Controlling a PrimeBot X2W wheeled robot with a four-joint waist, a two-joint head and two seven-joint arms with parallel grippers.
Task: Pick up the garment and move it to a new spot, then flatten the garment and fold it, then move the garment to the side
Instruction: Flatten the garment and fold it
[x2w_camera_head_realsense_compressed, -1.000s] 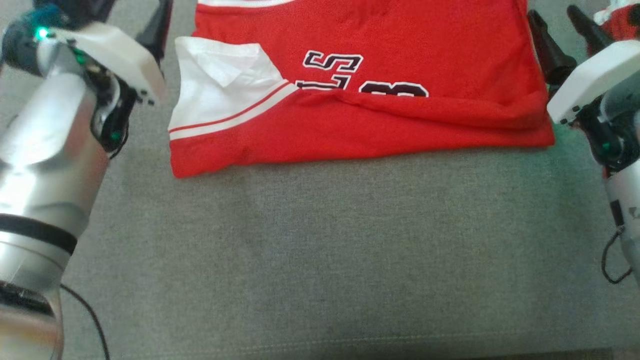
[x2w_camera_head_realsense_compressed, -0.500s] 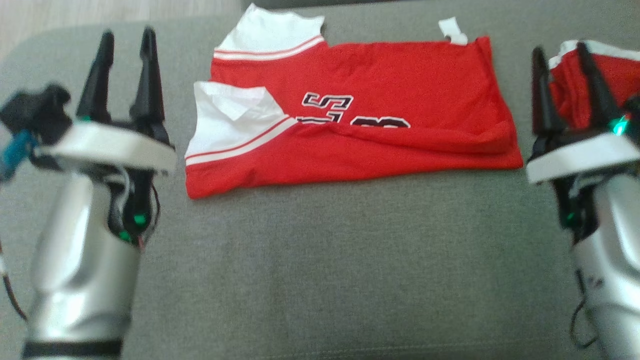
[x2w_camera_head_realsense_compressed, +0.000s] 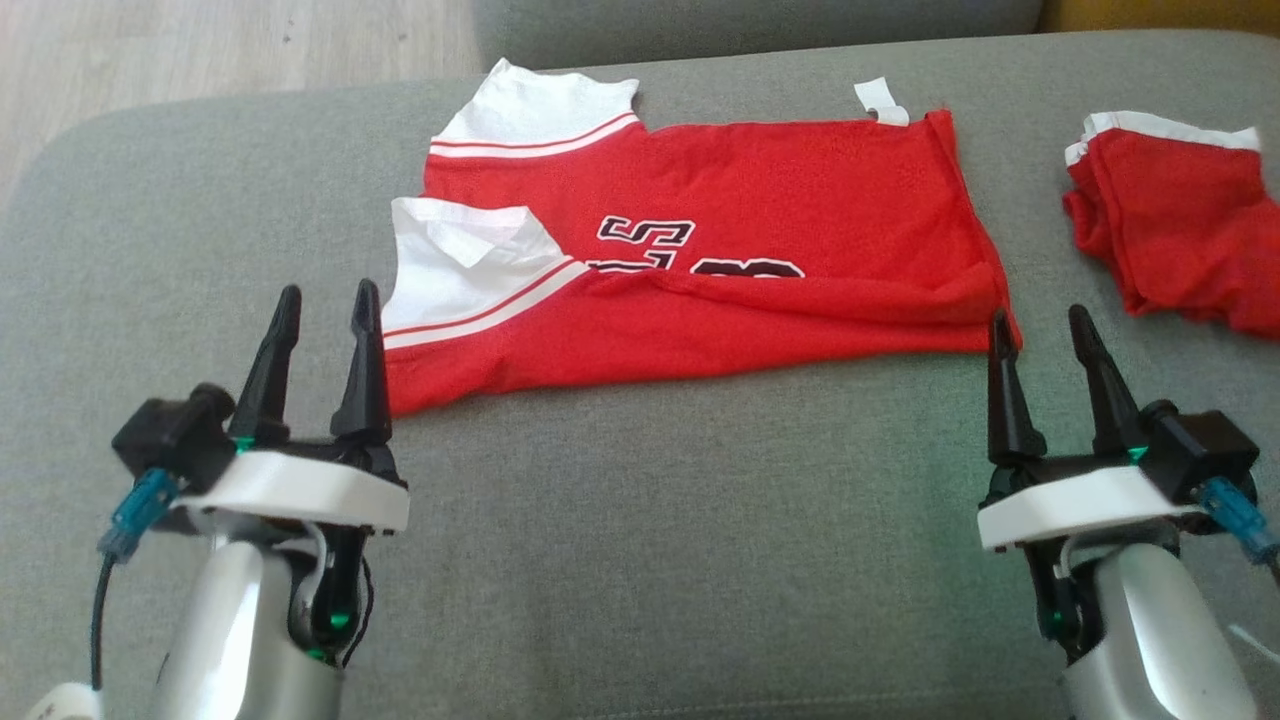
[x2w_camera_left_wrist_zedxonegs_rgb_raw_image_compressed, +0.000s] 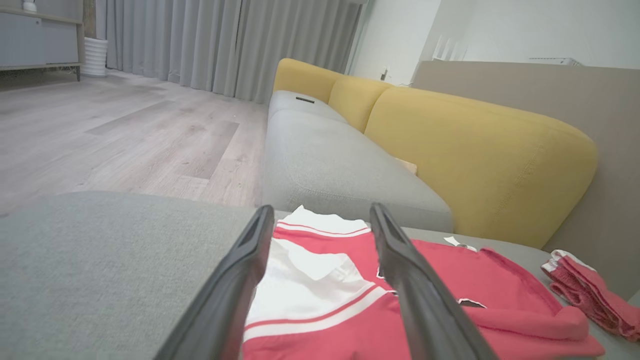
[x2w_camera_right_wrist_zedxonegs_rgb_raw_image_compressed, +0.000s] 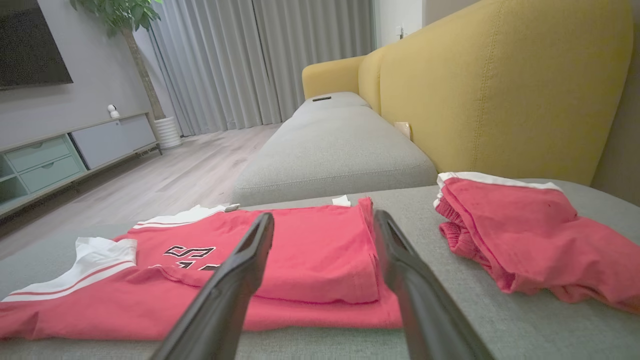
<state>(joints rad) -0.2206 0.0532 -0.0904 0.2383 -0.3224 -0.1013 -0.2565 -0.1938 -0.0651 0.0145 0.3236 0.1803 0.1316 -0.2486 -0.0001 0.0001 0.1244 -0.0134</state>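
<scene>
I noted the head camera had pulled back. Left gripper (x2w_camera_head_realsense_compressed: 328, 290) at seven o'clock and right gripper (x2w_camera_head_realsense_compressed: 1038, 313) at five o'clock stood open, empty. The garment (x2w_camera_head_realsense_compressed: 700, 260) lay once-folded at twelve o'clock on the cushion (x2w_camera_head_realsense_compressed: 650, 550); further folding likely remained.

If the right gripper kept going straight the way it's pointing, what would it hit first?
Most likely the near right corner of the folded red jersey; the open right gripper points straight at it. Its height over the fabric is hard to judge.
</scene>
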